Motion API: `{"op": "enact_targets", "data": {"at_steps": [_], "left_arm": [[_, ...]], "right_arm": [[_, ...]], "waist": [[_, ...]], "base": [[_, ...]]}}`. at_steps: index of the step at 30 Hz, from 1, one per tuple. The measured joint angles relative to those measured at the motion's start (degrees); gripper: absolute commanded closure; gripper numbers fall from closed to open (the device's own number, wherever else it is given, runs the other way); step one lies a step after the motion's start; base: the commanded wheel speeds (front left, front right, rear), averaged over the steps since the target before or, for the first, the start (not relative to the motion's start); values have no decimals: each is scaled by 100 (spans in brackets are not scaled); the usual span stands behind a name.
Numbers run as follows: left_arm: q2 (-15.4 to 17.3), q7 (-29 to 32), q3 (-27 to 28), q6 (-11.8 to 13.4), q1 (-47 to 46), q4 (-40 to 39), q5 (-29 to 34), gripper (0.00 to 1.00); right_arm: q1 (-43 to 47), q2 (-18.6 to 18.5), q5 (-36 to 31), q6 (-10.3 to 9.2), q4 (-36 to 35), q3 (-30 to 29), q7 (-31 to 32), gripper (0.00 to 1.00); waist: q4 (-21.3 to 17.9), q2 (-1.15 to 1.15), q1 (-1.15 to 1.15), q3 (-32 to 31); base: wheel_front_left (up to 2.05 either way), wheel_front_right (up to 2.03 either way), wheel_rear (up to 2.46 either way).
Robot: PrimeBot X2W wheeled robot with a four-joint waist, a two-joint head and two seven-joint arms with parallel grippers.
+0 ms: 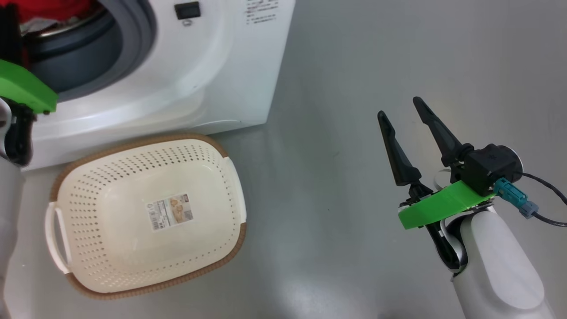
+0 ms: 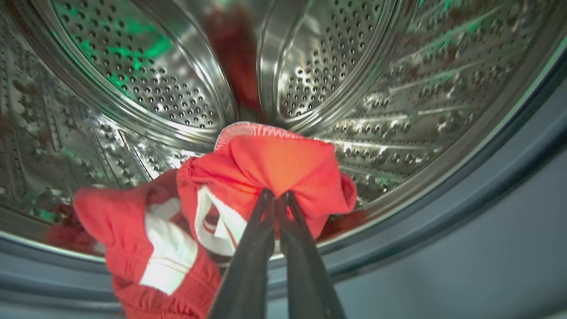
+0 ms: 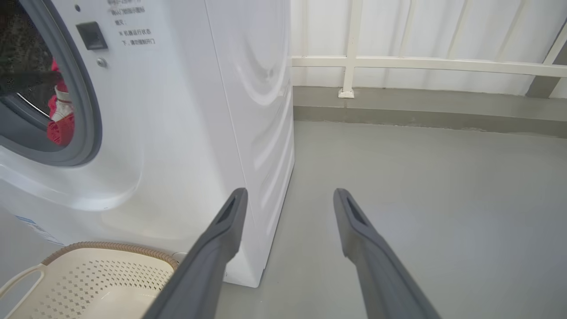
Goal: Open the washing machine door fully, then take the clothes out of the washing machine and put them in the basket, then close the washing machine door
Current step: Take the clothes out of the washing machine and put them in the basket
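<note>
The left gripper (image 2: 277, 196) is nearly fully closed, and its two fingers pinch a small fold of the red clothes (image 2: 274, 155) just inside the mouth of the steel drum (image 2: 133, 71). Only a thin peak of fabric sits between the fingers, so I judge the first danger to be a slip: if the arm pulls back quickly, the cloth may come out of the grip and fall back into the drum or onto the floor (image 1: 354, 66).

The second danger is lower down. A loose part with white trim (image 2: 168, 261) hangs to the left of the fingers, over the grey gasket (image 2: 443, 212), and it could catch on that lip and drag. Whether this is one garment or two I cannot tell; if there are two, one may be left behind.

Further out, the basket (image 1: 133, 141) stands on the floor just in front of the washing machine (image 1: 221, 66), below the opening, and there are no clothes in it yet. The carry is short, but a badly aimed release could drop the cloth over the rim.

The right gripper (image 1: 398, 107) hangs over the floor well apart from the basket, with its fingers spread wide and nothing between them.
</note>
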Motion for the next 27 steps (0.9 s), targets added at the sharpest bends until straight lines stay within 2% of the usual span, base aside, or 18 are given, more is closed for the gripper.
{"op": "enact_targets", "data": {"at_steps": [6, 13, 20, 27], "left_arm": [[-31, -14, 896, 0, 828, -1036, 369, 100], [-468, -15, 1757, 0, 1857, -2172, 1035, 100], [-784, -15, 2328, 0, 2733, -3279, 1499, 100], [-975, -16, 2703, 0, 3572, -4459, 1671, 100]], "right_arm": [[179, -83, 0, 0, 18, -57, 1, 0], [419, -138, 0, 0, 30, -202, 0, 0], [532, -149, 0, 0, 25, -288, 0, 0], [602, -163, 1, 0, 16, -374, 0, 0]], "waist": [[149, 0, 0, -258], [309, 0, 0, -603], [479, 0, 0, -847], [605, 0, 0, -973]], "base": [[0, 0, 0], [0, 0, 0], [0, 0, 0], [0, 0, 0]]}}
